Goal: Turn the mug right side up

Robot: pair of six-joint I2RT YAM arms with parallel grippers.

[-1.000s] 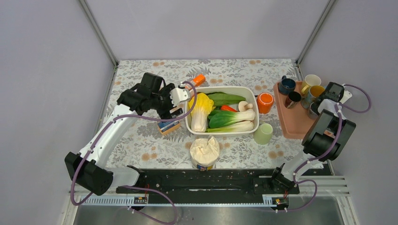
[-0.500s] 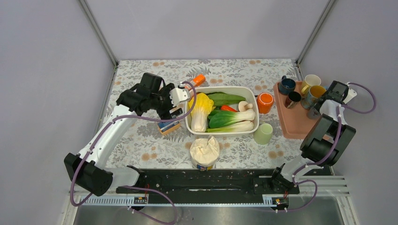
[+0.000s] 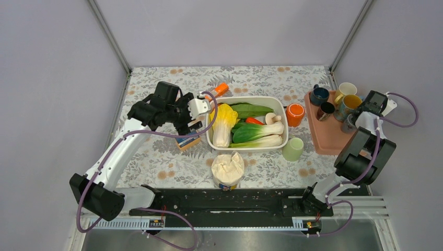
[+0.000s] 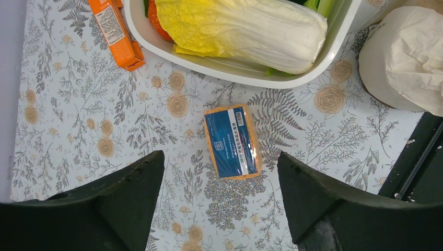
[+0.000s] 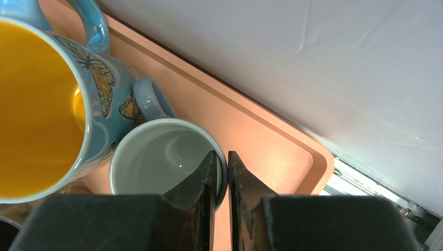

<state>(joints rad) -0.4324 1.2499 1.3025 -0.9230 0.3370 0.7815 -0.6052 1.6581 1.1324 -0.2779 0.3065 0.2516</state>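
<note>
Mid-surface [image 3: 162,162], a white tub [image 3: 247,99] is seen, filled with a napa cabbage [image 3: 223,124], bok choy [image 3: 256,132] and a mushroom [image 3: 271,118]. A blue-labelled packet [image 4: 231,142] is laid flat just beside the tub's left side. An orange packet [image 4: 116,32] is placed at its far-left corner. A paper-covered bowl [image 3: 228,168] is set near its near side. An orange cup [image 3: 295,114] and a pale green cup [image 3: 293,149] are noted to its right. On the peach tray [image 5: 251,130], a butterfly mug [image 5: 47,104] with a yellow inside and a dark blue mug [image 3: 319,95] are carried.

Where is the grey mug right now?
In the right wrist view, the grey mug stands upright on the pink tray beside the butterfly mug, its rim pinched by the right pincer.
</note>
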